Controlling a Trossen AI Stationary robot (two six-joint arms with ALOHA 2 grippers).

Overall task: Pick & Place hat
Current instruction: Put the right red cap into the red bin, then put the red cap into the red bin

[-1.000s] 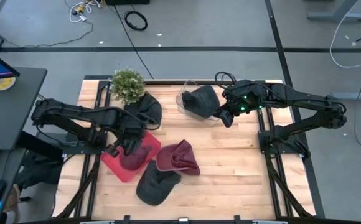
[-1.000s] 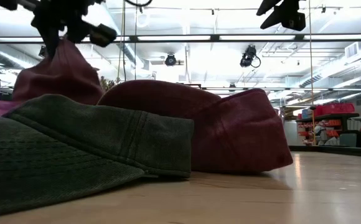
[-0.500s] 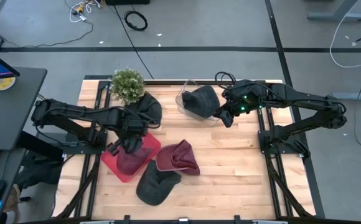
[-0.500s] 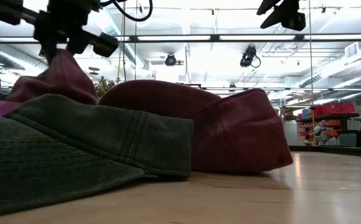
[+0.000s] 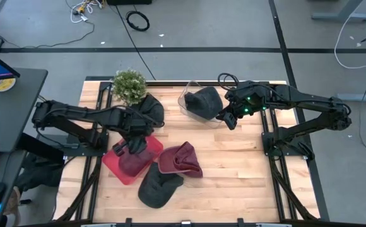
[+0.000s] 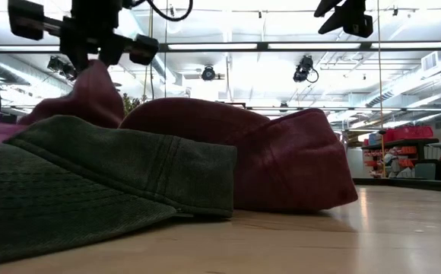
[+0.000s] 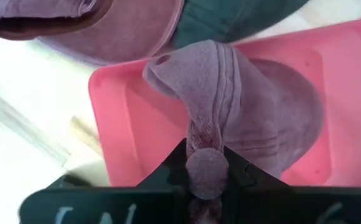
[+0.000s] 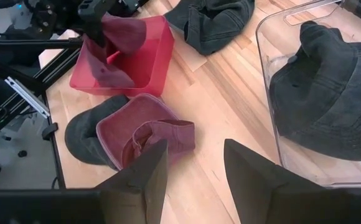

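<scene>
My left gripper (image 5: 129,144) hangs over the red bin (image 5: 110,162) at the table's left, shut on a maroon hat (image 5: 134,161) whose lower part lies in the bin. In the left wrist view the hat (image 7: 243,106) spreads into the bin (image 7: 106,124) below the fingers. My right gripper (image 5: 228,120) hovers open beside the clear bin (image 5: 186,101) at the far right. That bin holds a dark hat (image 5: 203,102). Nothing lies between the right fingers (image 8: 137,177). My left gripper pinches a bunched fold of the maroon hat (image 7: 206,167) between its two fingers, from above, pointing down. Several layers are gathered there. The hat hangs below the fingers in a peak (image 6: 91,72), and its lower part rests inside the red bin.
A second maroon hat (image 5: 180,159) and a dark grey cap (image 5: 156,187) lie in the table's near middle. Another dark hat (image 5: 148,110) sits beside a potted plant (image 5: 129,85) at the far left. Bare wood shows at the near right.
My left gripper has drifted a little toward the table's right and turned about its wrist, staying shut on the maroon hat. The hat's pinched peak has moved with it while its lower part stayed in the red bin.
</scene>
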